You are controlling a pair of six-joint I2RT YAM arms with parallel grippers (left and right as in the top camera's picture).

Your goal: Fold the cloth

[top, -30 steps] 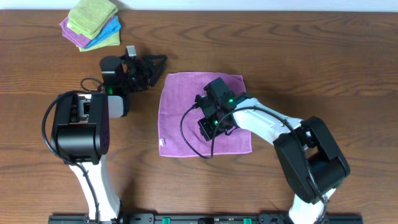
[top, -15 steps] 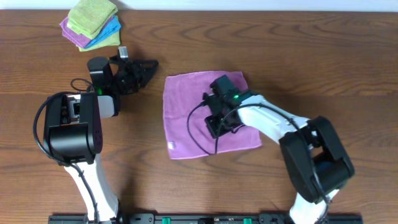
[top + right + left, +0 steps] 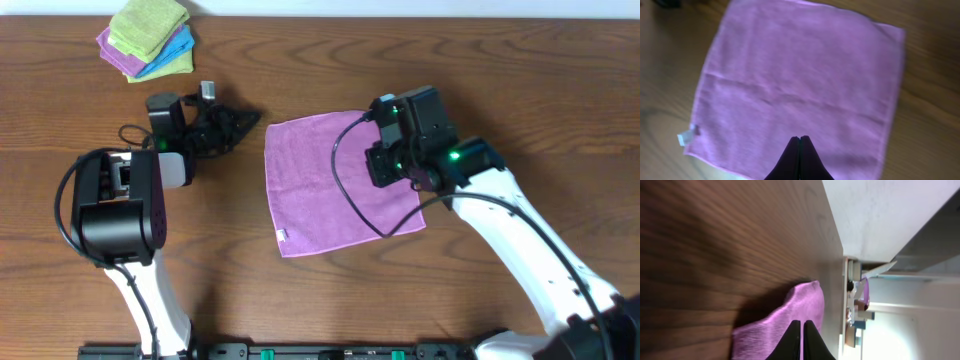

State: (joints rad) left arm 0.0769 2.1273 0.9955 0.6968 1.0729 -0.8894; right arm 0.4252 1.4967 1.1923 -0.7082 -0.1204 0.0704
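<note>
1. No word, number, brand or sign can be read in any of the views.
2. The one label-like thing is the small white tag on the lower left edge of the cloth (seen from the right wrist, and again from overhead as a pale speck).
3. Any print on that tag is too small and blurred to make out.

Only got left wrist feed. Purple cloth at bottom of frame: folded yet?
Observer: No. The cloth lies flat on the table, unfolded.
Operator: Right gripper?
Observer: Right gripper is shut, over the cloth, holding nothing.
Operator: Tag?
Observer: White tag sits at the cloth's front-left corner, away from both grippers.
</note>
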